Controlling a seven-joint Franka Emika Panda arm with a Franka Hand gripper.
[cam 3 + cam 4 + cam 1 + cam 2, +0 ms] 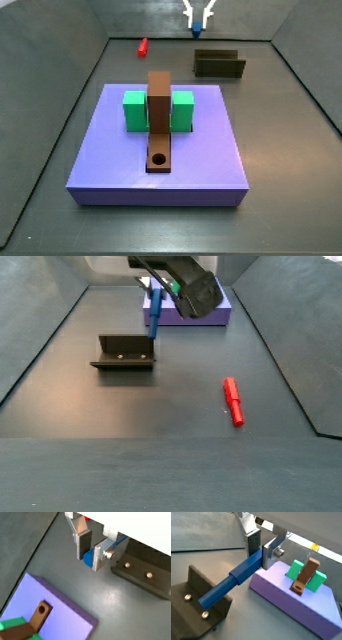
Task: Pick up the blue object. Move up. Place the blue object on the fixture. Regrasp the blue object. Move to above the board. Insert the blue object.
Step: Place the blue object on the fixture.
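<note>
One gripper (263,548), seen in both wrist views, its silver fingers (81,539) clamped on the upper end of the blue peg (232,582). In a side view we find the gripper (163,291) raised off the floor, with the peg (154,314) hanging below it at a slight tilt, its lower end just above the fixture (126,353) and clear of it as far as we can tell.

One fixture, dark bracket with two screws (194,607), on the floor. In a side view it sits at about 1 o'clock from the board (160,165), near it but apart; the gripper (198,18) is above it there.

One board, lavender slab (298,607), carrying two green blocks (135,110) and a brown bar (159,125) with a round hole (160,159) at its near end. The hole is empty.

One red peg (234,401), lying on the floor at roughly 4 o'clock from the fixture, well apart, not part of our task.

Step in hand, as we judge it: peg lifted, carried to the fixture, not yet set down. The placing on the fixture is current.

Next move, as we judge it: lower the peg until it rests against the fixture, then part the fingers and take a fresh hold. We need the peg steady before release; a tilted peg may slide off the bracket. Regrasp, travel to the board and insertion all remain.
</note>
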